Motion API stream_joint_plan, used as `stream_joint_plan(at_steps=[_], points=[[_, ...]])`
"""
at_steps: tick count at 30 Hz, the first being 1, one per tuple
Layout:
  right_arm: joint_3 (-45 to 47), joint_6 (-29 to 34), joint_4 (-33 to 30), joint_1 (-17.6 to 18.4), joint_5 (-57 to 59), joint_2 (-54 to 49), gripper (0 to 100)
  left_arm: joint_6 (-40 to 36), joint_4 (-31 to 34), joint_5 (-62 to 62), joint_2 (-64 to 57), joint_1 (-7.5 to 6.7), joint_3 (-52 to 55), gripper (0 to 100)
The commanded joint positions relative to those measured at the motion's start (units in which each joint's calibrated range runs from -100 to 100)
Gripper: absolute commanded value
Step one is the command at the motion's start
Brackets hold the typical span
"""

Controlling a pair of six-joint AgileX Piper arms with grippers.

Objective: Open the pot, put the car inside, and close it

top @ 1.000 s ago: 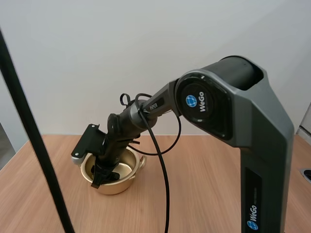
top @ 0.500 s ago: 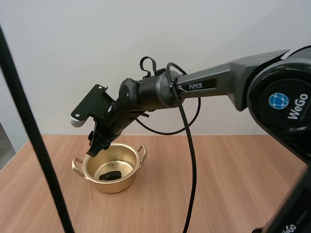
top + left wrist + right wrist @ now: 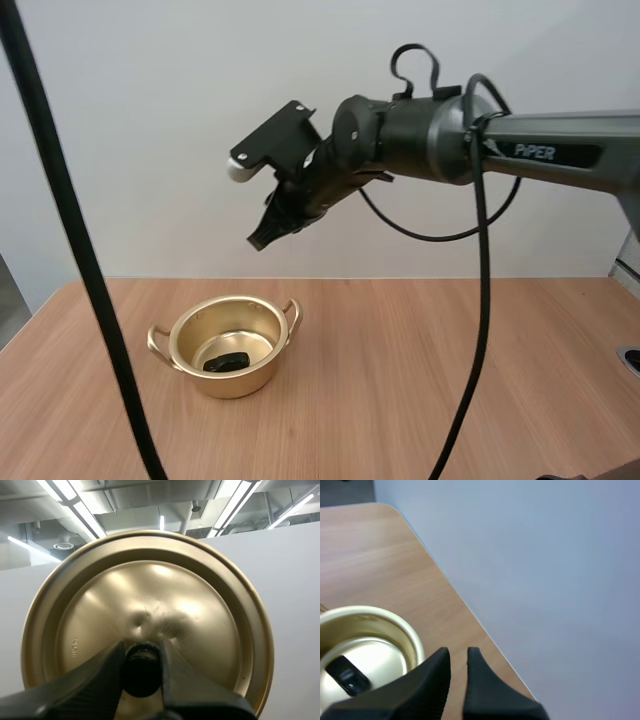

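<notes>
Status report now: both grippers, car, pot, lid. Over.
Left gripper shut on lid knob, lid off pot. Right gripper open, empty, above pot. Car inside pot. Lid not yet on.

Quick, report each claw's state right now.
Left claw: closed on the lid, pinching its black knob.
Right claw: well open, holding nothing.

The pot is shiny gold metal, smooth inside. Its lid is the same glossy gold metal, with a smooth black knob. The little car looks black and a bit shiny. The tabletop is pale, matt wood with fine grain. The left claw and right claw are dull black, with finely ribbed sides
</notes>
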Motion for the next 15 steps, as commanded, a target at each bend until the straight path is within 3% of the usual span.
stream_joint_plan(at_steps=[1,10,15], points=[[0.18,4.61,-6.31,-14.24,10.46,-10.07,0,1.19,0.79,9.58,5.48,0.02,0.54,0],[0.45,3.19,-6.47,-29.37,22.85,-22.00,0,5.47,3.17,35.16,21.37,0.02,0.54,0],[0.45,0.89,-7.29,-32.95,26.68,-28.20,0,9.06,3.17,42.91,30.70,0.02,0.54,0]])
